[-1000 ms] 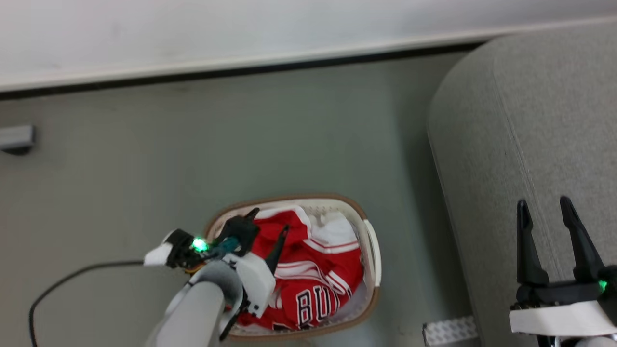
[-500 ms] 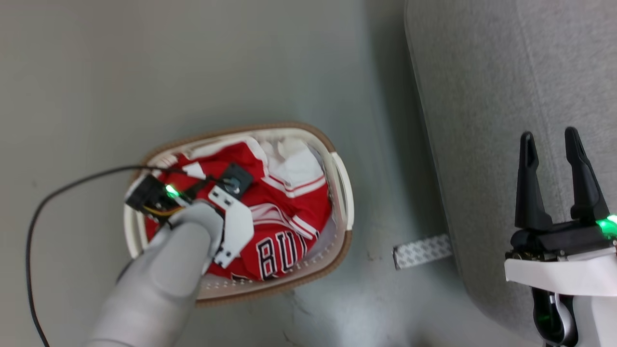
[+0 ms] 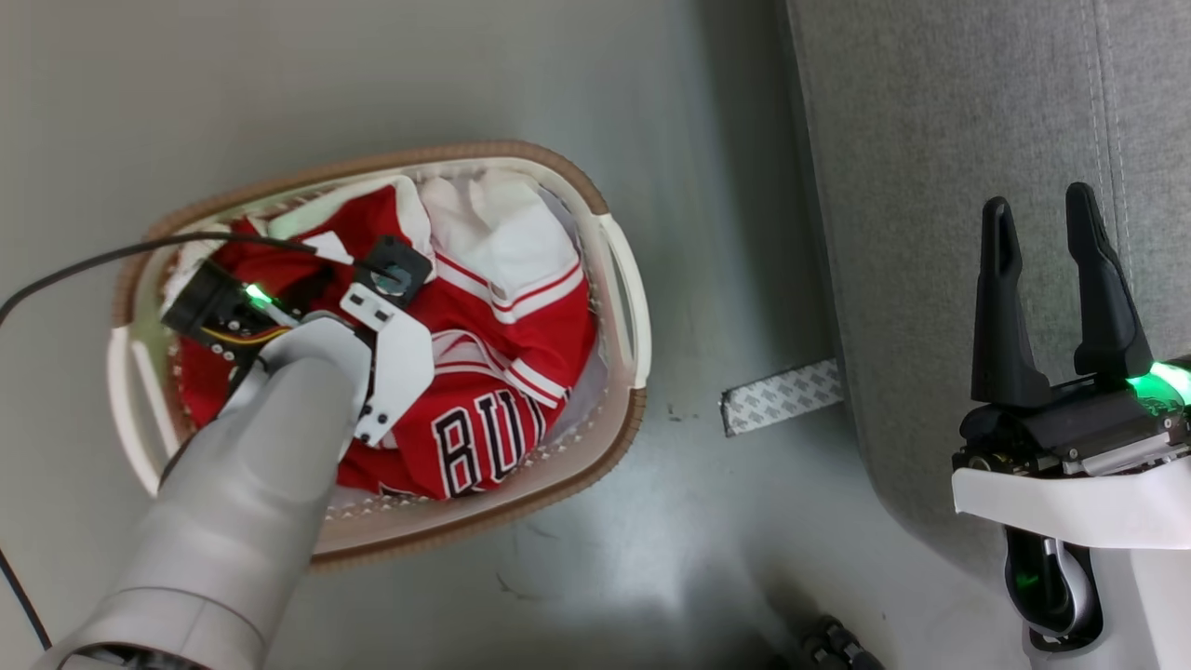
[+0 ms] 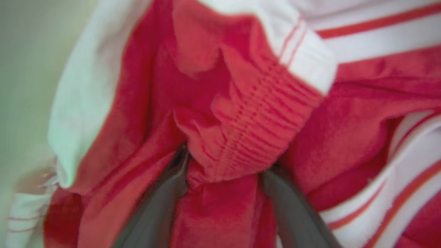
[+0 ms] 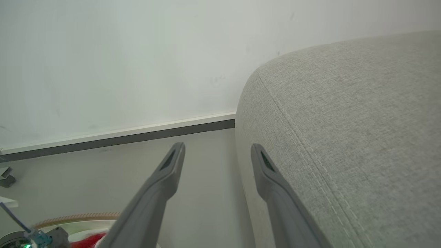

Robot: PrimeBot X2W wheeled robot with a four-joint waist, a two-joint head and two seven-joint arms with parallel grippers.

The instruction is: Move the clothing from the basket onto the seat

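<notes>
Grey seat (image 3: 930, 140) fills 3 o'clock, basket (image 3: 391, 160) on the floor (image 3: 372, 74) at 9 o'clock, clothing (image 3: 521, 326) heaped inside it, right fingers (image 3: 1000, 307) released, spread above the seat's edge, left fingers (image 4: 158, 206) sunk in the heap astride a red fold, grip not tellable.

The grey floor (image 3: 707, 112) carries the basket (image 3: 614, 447), around the fingers of the left gripper (image 4: 227, 160). The seat (image 3: 930, 140) stands beside the fingers of the right gripper (image 3: 1037, 194), and a patterned strip (image 3: 780, 397) lies left of them.
</notes>
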